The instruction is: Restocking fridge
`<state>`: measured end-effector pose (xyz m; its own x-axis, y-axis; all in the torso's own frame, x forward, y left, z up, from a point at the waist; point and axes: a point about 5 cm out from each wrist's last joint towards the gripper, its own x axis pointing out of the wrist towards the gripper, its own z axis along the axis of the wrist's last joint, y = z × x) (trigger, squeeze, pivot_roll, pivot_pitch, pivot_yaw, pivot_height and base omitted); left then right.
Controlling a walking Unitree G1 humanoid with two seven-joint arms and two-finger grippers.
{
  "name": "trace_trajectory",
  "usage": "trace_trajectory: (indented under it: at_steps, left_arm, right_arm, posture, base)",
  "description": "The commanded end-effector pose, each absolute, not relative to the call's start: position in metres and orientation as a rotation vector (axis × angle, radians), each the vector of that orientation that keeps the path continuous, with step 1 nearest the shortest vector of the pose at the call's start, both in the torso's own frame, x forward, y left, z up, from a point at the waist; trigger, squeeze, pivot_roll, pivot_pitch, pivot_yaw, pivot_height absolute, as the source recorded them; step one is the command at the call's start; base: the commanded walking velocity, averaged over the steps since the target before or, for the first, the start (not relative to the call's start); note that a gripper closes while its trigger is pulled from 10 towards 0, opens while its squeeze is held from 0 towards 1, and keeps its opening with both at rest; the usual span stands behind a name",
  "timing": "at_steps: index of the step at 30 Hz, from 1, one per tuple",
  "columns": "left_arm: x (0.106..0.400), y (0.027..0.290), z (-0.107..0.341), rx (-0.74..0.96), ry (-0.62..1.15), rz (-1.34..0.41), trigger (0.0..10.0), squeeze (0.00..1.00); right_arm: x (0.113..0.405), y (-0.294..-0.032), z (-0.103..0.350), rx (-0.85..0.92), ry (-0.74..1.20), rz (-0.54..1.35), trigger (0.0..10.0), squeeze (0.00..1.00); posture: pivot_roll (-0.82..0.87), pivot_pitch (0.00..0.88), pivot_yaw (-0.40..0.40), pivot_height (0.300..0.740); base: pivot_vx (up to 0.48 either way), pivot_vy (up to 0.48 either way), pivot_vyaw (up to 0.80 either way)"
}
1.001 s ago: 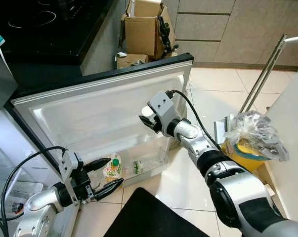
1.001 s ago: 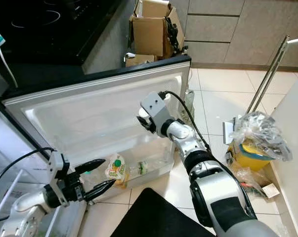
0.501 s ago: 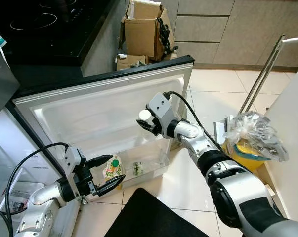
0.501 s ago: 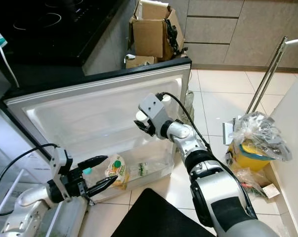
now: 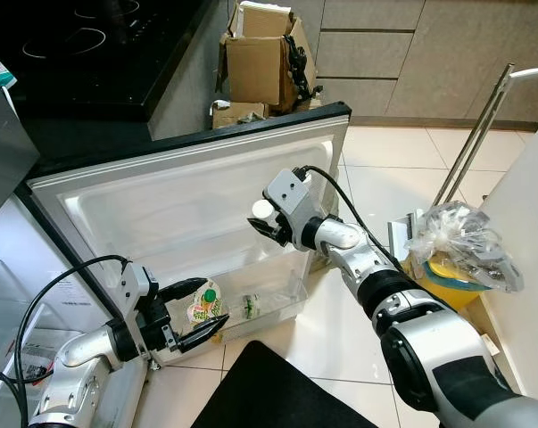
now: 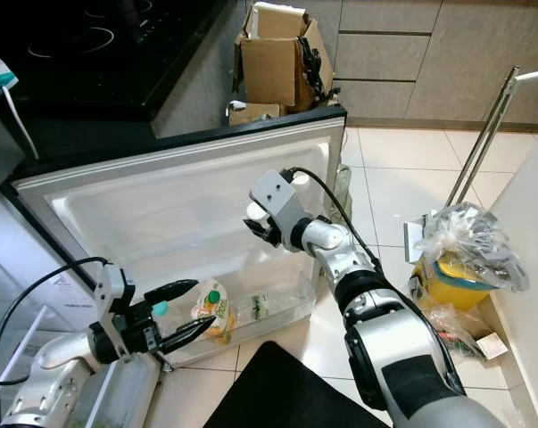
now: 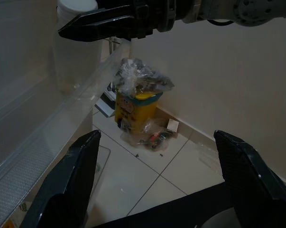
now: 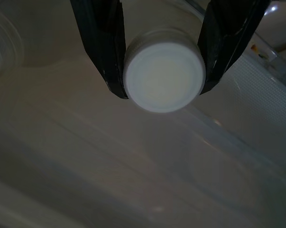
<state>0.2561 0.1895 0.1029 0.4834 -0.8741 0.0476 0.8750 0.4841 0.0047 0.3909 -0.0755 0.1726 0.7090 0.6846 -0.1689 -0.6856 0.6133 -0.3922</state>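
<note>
Right gripper clamped on white-capped translucent plastic bottle, fingers pinching just under cap, held against white inner fridge door above clear plastic door shelf. Left gripper spread wide at 7 o'clock, near green-capped juice pouch. Best lowered upright into shelf, released only once seated.

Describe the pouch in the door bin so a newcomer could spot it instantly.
Find the open fridge door, then the clear bin along its lower edge. The pouch stands at that bin's end nearest the left claw. Unlike the clear bottle beside it, it is white and yellow with a green cap.
</note>
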Motion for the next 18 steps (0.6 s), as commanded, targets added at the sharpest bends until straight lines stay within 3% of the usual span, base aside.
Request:
trace_trajectory:
  at_steps: [1,14,15,16,17,18]
  left_arm:
    - [0.254,0.187,0.097,-0.036,-0.033,-1.071,10.0,0.00]
    - [0.254,0.184,0.094,-0.040,-0.037,-1.074,10.0,0.00]
    - [0.255,0.183,0.094,-0.041,-0.037,-1.075,10.0,0.00]
    - [0.255,0.183,0.094,-0.041,-0.037,-1.075,10.0,0.00]
    - [0.255,0.183,0.094,-0.043,-0.038,-1.076,10.0,0.00]
    - [0.255,0.183,0.094,-0.043,-0.038,-1.076,10.0,0.00]
  right_arm:
    - [0.383,-0.083,0.142,-0.470,0.134,0.810,10.0,0.00]
    - [0.395,-0.093,0.168,-0.401,0.037,0.672,10.0,0.00]
    - [0.395,-0.094,0.169,-0.398,0.036,0.671,10.0,0.26]
    - [0.395,-0.094,0.169,-0.398,0.036,0.671,10.0,0.26]
    - [0.395,-0.094,0.169,-0.396,0.036,0.672,10.0,0.65]
    - [0.395,-0.094,0.169,-0.396,0.036,0.672,10.0,0.65]
  posture:
    - [0.03,0.120,0.022,0.740]
    - [0.02,0.114,0.017,0.740]
    - [0.02,0.113,0.017,0.740]
    - [0.02,0.113,0.017,0.740]
    - [0.02,0.112,0.017,0.740]
    - [0.02,0.112,0.017,0.740]
  base:
    - [0.000,0.000,0.00]
    - [0.000,0.000,0.00]
    - [0.000,0.000,0.00]
    - [0.000,0.000,0.00]
    - [0.000,0.000,0.00]
    - [0.000,0.000,0.00]
